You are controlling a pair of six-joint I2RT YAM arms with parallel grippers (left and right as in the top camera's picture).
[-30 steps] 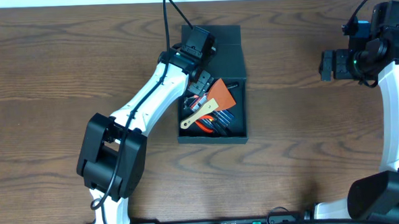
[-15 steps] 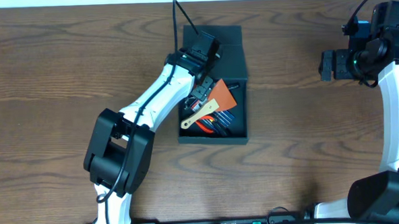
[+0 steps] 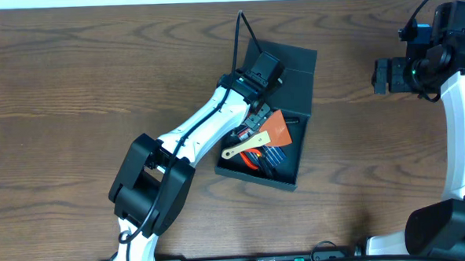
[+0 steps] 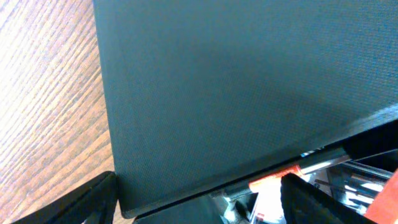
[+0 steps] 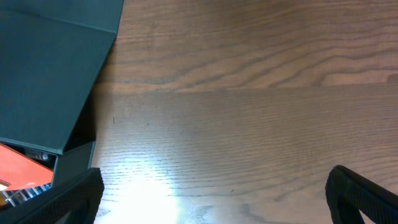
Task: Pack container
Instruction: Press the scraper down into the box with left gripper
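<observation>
Container [image 3: 255,177] sits skewed at frame centre; left gripper [image 3: 254,120] spread wide at its lid [image 3: 291,73]; right gripper [image 3: 379,75] wide, upper right.

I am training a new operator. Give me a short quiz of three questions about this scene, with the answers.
1. Which arm reaches over the container? A. left arm B. right arm
2. True or false: the right gripper is open above bare table.
3. Fill in: the flat piece inside the container is coloured ____.
Key: 1 A; 2 true; 3 orange.
</observation>
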